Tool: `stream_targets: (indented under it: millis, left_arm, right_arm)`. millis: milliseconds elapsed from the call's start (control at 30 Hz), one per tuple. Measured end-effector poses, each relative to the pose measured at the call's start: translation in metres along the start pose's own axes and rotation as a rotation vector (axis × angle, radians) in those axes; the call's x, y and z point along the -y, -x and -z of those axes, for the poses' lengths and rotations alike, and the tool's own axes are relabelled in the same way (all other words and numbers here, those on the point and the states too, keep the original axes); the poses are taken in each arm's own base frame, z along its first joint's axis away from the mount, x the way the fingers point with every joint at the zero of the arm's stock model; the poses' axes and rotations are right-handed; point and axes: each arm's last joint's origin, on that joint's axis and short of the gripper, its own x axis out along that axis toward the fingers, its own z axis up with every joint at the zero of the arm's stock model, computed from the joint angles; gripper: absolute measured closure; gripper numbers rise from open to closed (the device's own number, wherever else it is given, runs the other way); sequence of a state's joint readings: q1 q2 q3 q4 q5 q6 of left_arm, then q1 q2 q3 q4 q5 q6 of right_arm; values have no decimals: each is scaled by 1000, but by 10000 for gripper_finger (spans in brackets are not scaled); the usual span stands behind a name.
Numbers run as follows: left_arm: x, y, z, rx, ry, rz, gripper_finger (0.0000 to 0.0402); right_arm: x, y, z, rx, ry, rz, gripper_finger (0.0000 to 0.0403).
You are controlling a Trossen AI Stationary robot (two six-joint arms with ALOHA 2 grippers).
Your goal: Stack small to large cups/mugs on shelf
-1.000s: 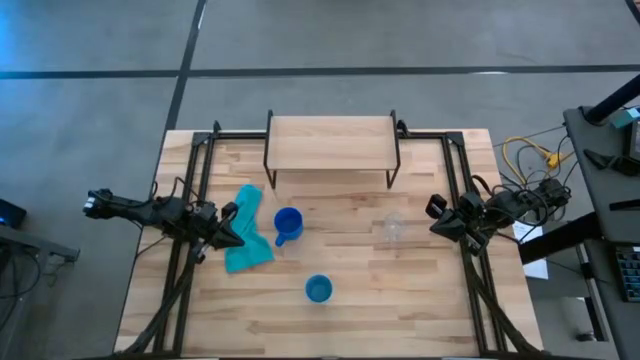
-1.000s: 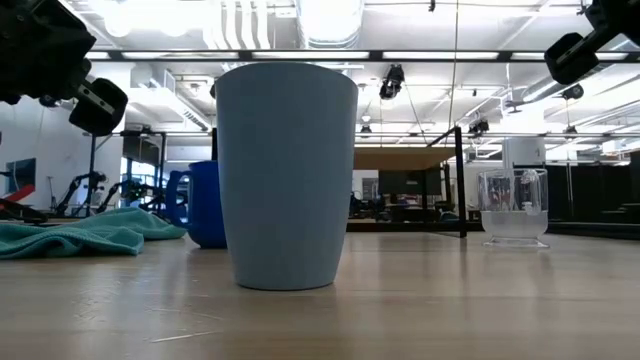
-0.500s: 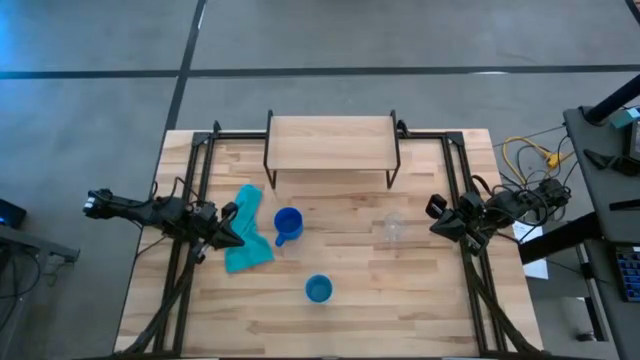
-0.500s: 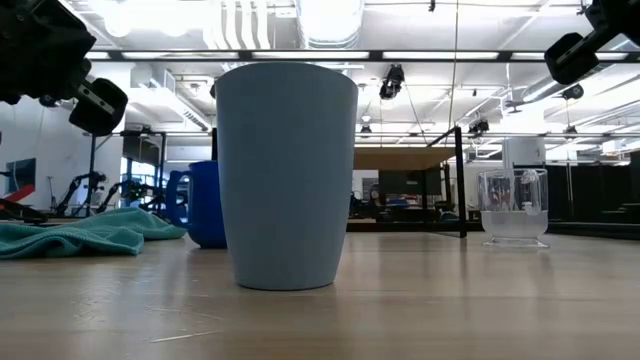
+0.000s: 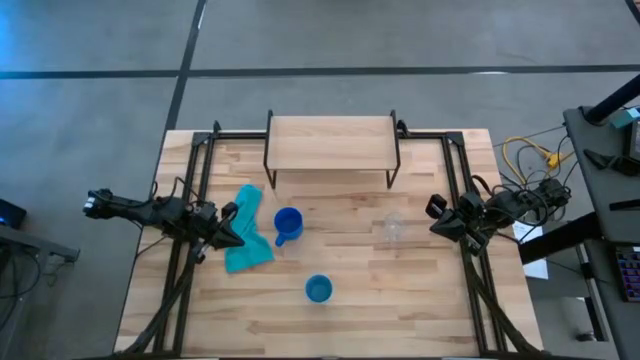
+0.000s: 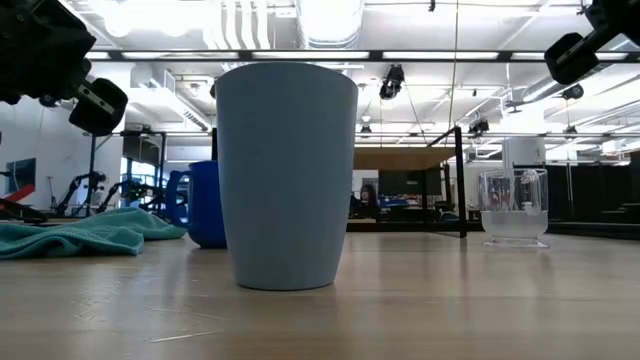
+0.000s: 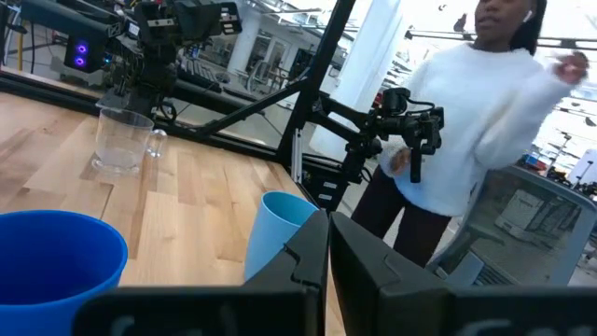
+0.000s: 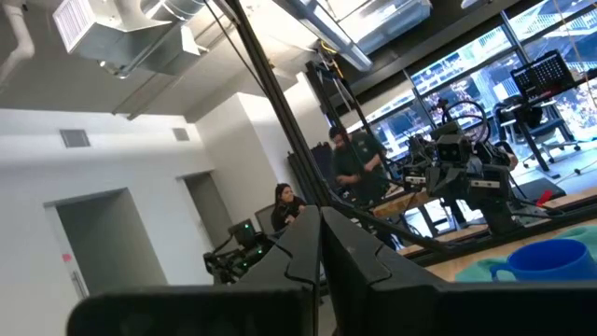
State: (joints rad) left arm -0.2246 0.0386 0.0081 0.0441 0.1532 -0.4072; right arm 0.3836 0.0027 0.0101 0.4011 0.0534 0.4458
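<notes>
The clear see-through glass cup on the wooden counter looks fragile and slippery; gripping across its rim seems safest. Both the left hand and the right hand are clenched, holding nothing.

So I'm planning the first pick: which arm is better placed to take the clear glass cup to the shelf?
Probably the right. The glass cup stands on the table's right half, just beside the right pincer, while the left pincer waits across the table by the teal cloth. The shelf sits centrally.

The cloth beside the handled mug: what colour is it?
Teal. The cloth shows best in the high view, next to the dark blue mug.
</notes>
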Motion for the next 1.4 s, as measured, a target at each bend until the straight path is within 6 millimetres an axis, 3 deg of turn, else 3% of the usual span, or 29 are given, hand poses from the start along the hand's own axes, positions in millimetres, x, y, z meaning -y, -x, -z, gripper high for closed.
stream_targets:
  millis: [867, 1033, 1200, 1400]
  left_arm:
    - [0, 0, 0, 0, 0, 0, 402]
    - [0, 0, 0, -1, 0, 0, 402]
    - [0, 0, 0, 0, 0, 0, 402]
    - [0, 0, 0, 0, 0, 0, 402]
  right_arm:
    - [-1, 0, -2, 12, -82, 2, 394]
    - [-13, -4, -30, 22, 65, 42, 394]
    - [-30, -6, -74, -110, 310, 211, 394]
    - [-50, -9, -122, -284, 404, 352, 394]
